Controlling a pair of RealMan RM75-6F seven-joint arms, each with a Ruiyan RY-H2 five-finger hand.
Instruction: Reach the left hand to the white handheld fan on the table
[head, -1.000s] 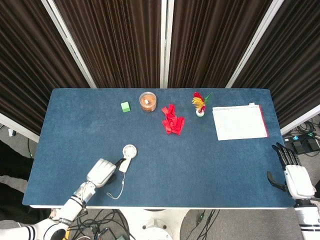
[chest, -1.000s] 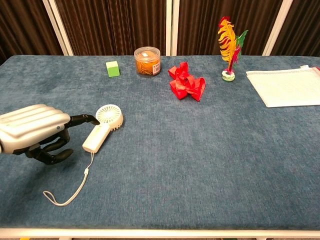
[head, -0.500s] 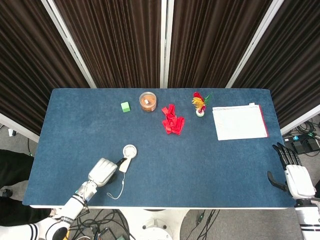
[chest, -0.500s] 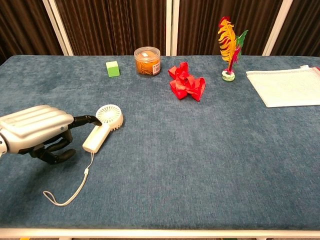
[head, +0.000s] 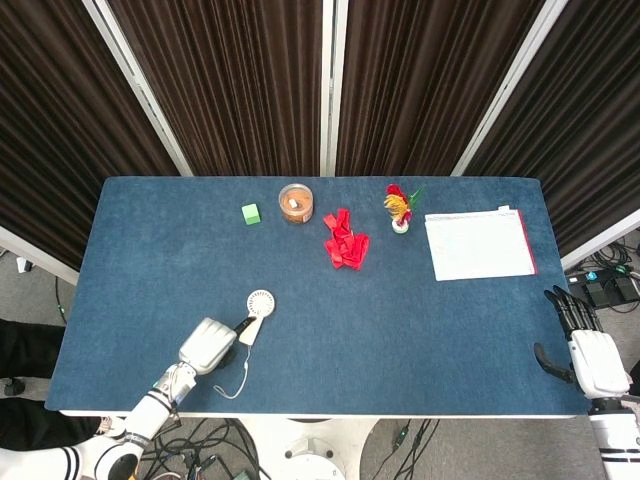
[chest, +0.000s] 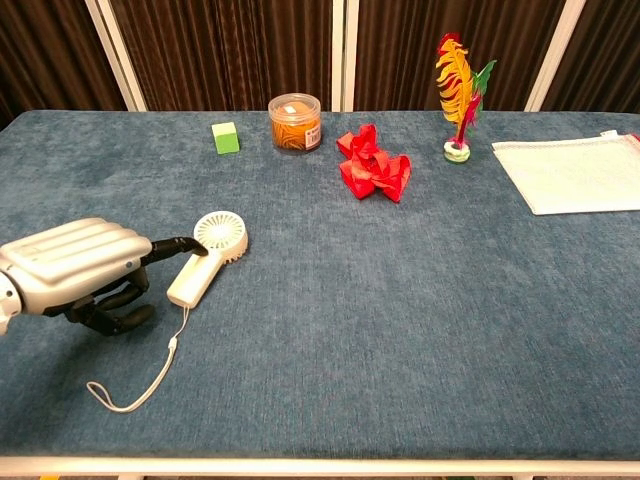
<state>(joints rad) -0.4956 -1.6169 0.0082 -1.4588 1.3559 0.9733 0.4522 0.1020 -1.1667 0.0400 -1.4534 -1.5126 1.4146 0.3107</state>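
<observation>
The white handheld fan (chest: 205, 258) lies flat on the blue table, round head toward the back, handle toward me, with a white wrist cord (chest: 135, 385) trailing to the front left. In the head view the fan (head: 255, 312) sits at the front left of the table. My left hand (chest: 75, 272) rests just left of the fan with its fingers partly curled; one dark fingertip (chest: 192, 246) touches the fan where head meets handle. It holds nothing. From above, the left hand (head: 208, 345) lies beside the handle. My right hand (head: 590, 355) hangs open off the table's right front corner.
At the back stand a green cube (chest: 226, 137), an orange-lidded jar (chest: 295, 122), a red ribbon heap (chest: 375, 165) and a feather ornament (chest: 459, 90). A white sheet (chest: 570, 172) lies at the back right. The table's front edge (chest: 320, 462) is close to my left hand.
My left hand has sunk a little; its outstretched fingertip still touches the fan, which has shifted slightly. The right hand has not moved.
</observation>
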